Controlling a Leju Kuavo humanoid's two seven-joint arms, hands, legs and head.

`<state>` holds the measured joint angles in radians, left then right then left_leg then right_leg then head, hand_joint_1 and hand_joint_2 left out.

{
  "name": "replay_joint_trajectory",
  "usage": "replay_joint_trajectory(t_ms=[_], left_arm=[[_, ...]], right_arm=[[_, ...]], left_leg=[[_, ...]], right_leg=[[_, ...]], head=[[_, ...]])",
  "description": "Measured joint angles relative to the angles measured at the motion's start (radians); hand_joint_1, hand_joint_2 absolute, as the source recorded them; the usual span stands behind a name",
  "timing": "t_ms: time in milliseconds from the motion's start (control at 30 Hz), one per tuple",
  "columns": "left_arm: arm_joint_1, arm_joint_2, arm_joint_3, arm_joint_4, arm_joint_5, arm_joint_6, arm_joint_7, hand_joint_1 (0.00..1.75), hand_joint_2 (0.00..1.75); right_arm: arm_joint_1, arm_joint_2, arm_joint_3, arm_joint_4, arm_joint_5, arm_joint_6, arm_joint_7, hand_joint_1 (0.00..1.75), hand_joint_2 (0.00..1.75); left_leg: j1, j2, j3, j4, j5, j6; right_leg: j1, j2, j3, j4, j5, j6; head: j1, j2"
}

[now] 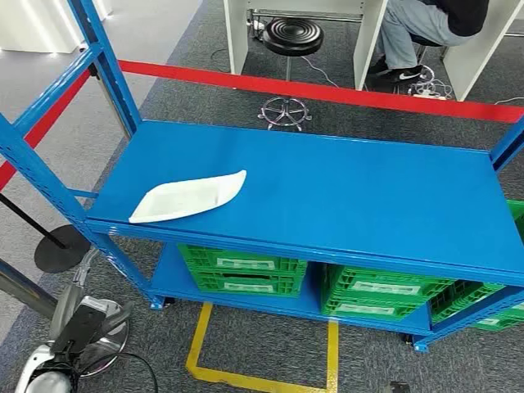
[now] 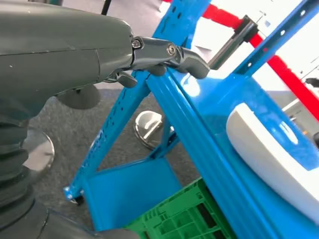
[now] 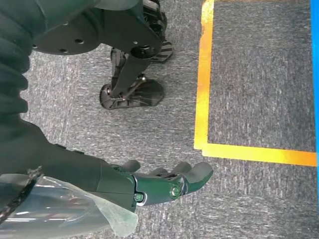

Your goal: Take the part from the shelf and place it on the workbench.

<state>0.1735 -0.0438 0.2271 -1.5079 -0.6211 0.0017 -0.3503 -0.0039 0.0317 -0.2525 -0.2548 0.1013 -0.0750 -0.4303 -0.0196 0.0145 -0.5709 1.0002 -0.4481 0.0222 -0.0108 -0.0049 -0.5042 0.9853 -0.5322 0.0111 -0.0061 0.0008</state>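
Observation:
The part [image 1: 188,196] is a flat white curved piece lying near the front left edge of the blue shelf's upper board [image 1: 346,188]. My left hand [image 1: 87,323] hangs at the shelf's left front corner, at or above board level. In the left wrist view this hand [image 2: 165,55] has its fingers stretched out and holds nothing; it is beside the board's front rim, apart from the white part [image 2: 270,154]. My right hand [image 3: 169,184] hangs over the grey carpet with fingers extended and nothing in it.
Green crates [image 1: 247,270] fill the shelf's lower level. Blue uprights [image 1: 37,176] frame the left end. A yellow tape square [image 1: 204,344] marks the floor in front. Behind the shelf are a red barrier tape [image 1: 309,88], a black stool [image 1: 292,37] and a seated person [image 1: 420,24].

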Motion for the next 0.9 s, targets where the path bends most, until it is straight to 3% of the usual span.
replay_joint_trajectory(t_ms=[367, 900], left_arm=[[-0.133, 0.092, -0.176, -0.020, -0.169, 0.006, 0.210, 0.00, 1.75], [-0.432, 0.188, -0.387, 0.083, -0.457, -0.051, 0.530, 0.00, 1.75]], right_arm=[[-0.021, 0.000, -0.003, 0.000, 0.053, 0.010, 0.029, 0.00, 1.75], [-0.066, 0.021, -0.018, 0.000, 0.151, 0.035, 0.100, 0.00, 1.75]], left_leg=[[0.000, 0.000, 0.000, 0.000, 0.001, 0.001], [0.000, 0.000, -0.004, 0.001, 0.004, 0.003]], right_leg=[[0.000, 0.000, 0.000, 0.000, 0.001, 0.002], [0.000, 0.001, 0.004, 0.001, 0.004, 0.003]], head=[[0.000, 0.000], [0.000, 0.000]])
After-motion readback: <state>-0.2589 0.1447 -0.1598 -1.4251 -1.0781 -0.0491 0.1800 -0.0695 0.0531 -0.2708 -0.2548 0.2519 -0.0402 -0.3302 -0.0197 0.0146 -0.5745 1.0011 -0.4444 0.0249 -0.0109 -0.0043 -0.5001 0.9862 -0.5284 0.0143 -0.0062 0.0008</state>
